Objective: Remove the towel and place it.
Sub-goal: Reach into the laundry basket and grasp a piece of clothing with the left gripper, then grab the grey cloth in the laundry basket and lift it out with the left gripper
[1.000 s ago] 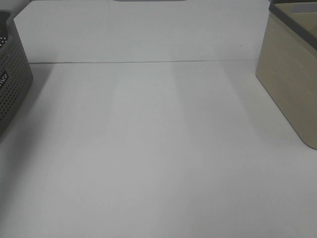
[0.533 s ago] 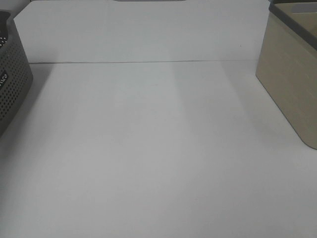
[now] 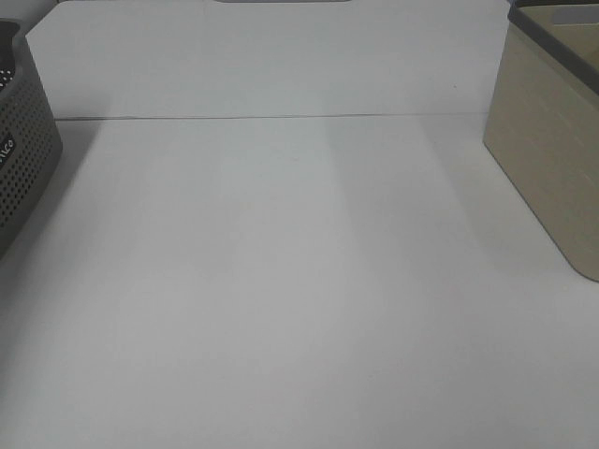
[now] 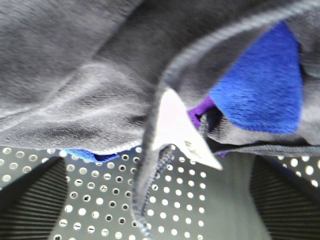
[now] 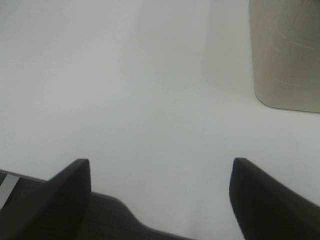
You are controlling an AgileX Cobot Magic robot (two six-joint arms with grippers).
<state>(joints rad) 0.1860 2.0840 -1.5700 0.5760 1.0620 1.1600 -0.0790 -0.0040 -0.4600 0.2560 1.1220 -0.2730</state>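
White table (image 3: 299, 281), beige bin (image 3: 547, 150) and grey perforated basket (image 3: 23, 159) at its sides.
Only the left wrist view shows the towel (image 4: 75, 65), bunched in the basket ahead of the left gripper (image 4: 159, 200), jaws apart; right gripper (image 5: 161, 185), jaws apart too, over the table.

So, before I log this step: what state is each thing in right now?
towel: crumpled in the basket, not gripped.
blue cloth: partly covered by the towel.
basket: upright, holding both cloths.
bin: upright, inside hidden.
left gripper: open, at the towel's edge.
right gripper: open, empty, above the table.
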